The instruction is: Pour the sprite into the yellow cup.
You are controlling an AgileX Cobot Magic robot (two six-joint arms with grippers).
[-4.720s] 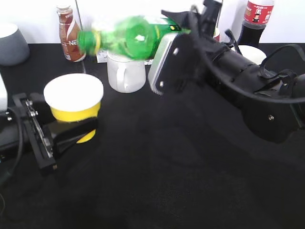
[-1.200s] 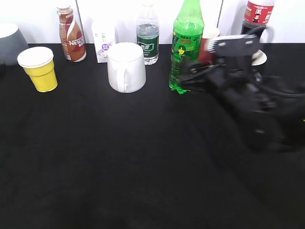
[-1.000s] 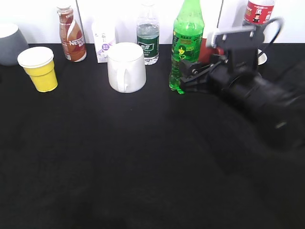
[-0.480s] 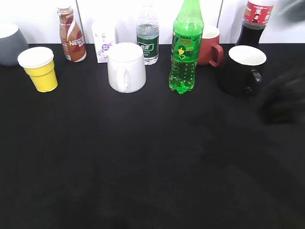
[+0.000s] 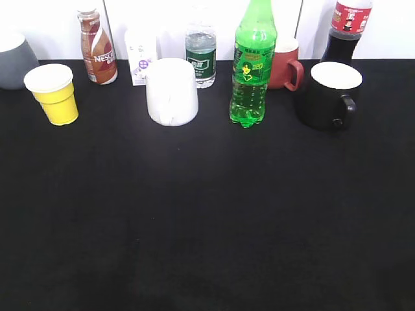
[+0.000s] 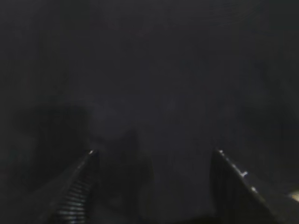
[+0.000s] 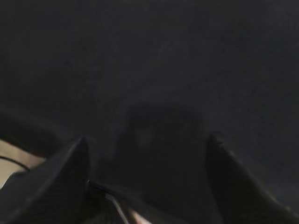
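The sprite (image 5: 253, 65), a tall green bottle with a green-and-yellow label, stands upright at the back middle of the black table in the exterior view. The yellow cup (image 5: 55, 95) stands upright at the back left, apart from the bottle. Neither arm shows in the exterior view. In the left wrist view my left gripper (image 6: 154, 154) is open and empty over dark cloth. In the right wrist view my right gripper (image 7: 147, 140) is open and empty over dark cloth. Neither wrist view shows the bottle or the cup.
A white mug (image 5: 172, 91) stands between cup and sprite. A black mug (image 5: 327, 96) and a red mug (image 5: 285, 63) stand right of the sprite. At the back stand a brown Nescafe bottle (image 5: 96, 45), a small carton (image 5: 141, 57), a clear bottle (image 5: 200, 55), a cola bottle (image 5: 347, 29) and a grey pot (image 5: 13, 59).
The right arm let go of the upright sprite and pulled away to the right, out of the exterior view. Earlier the left gripper held the yellow cup under the tilted bottle; the cup now stands at back left.
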